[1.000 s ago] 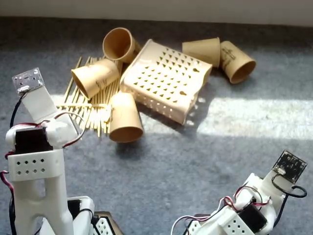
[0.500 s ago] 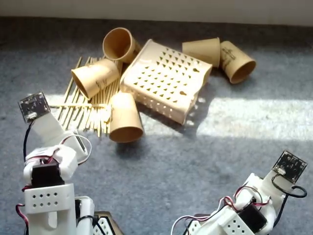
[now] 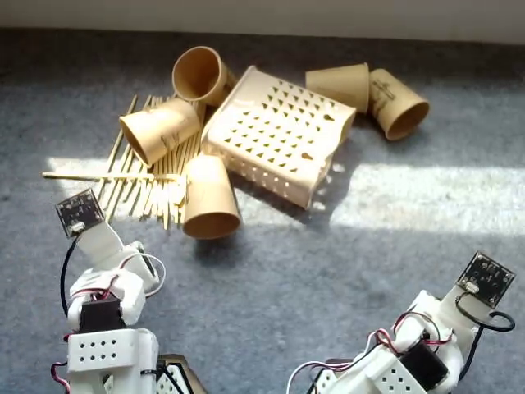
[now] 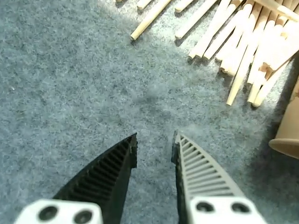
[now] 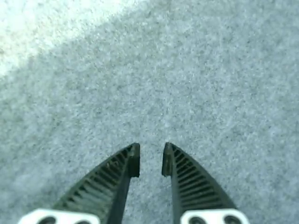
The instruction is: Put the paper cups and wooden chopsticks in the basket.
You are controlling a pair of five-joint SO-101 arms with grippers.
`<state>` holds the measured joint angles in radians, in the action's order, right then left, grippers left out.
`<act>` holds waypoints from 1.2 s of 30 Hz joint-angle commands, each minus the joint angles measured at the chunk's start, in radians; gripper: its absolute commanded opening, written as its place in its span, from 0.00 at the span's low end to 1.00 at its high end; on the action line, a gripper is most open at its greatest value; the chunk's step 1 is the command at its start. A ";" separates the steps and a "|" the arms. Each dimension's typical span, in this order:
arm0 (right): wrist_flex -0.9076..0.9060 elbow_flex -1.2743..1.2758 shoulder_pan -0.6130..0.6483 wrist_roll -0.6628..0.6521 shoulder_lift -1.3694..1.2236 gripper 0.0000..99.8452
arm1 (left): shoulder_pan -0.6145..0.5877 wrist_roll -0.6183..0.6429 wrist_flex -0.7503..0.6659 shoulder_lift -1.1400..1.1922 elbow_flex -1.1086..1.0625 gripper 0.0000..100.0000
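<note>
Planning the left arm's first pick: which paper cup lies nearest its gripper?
The paper cup beside the basket's front-left side, by the chopsticks' near ends; the other four lie farther back.

— Where did the pale wooden chopsticks (image 3: 139,182) lie?
— Left of the cream perforated plastic basket (image 3: 279,135), with three tan paper cups (image 3: 160,130) on and beside them.
— Anything else?
— Two more tan paper cups (image 3: 398,104) lay behind the basket, to its right.

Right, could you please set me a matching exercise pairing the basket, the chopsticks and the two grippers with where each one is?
Things: 1 basket; 2 wooden chopsticks; 3 left gripper; 4 right gripper.
Places: a over grey carpet near a sunlit patch; b open, near chopstick ends; c between paper cups; d spread flat beside the basket.
Pairs: 1-c; 2-d; 3-b; 4-a.
</note>
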<state>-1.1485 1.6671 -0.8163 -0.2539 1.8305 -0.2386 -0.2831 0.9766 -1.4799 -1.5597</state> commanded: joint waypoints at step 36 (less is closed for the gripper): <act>-0.004 0.128 -0.013 0.015 -0.013 0.10 | 0.015 0.003 0.000 -0.183 -0.145 0.14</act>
<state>-1.1485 1.6671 -0.8163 -0.2539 1.8305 -0.2386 -0.2831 0.9735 -1.6625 -1.6824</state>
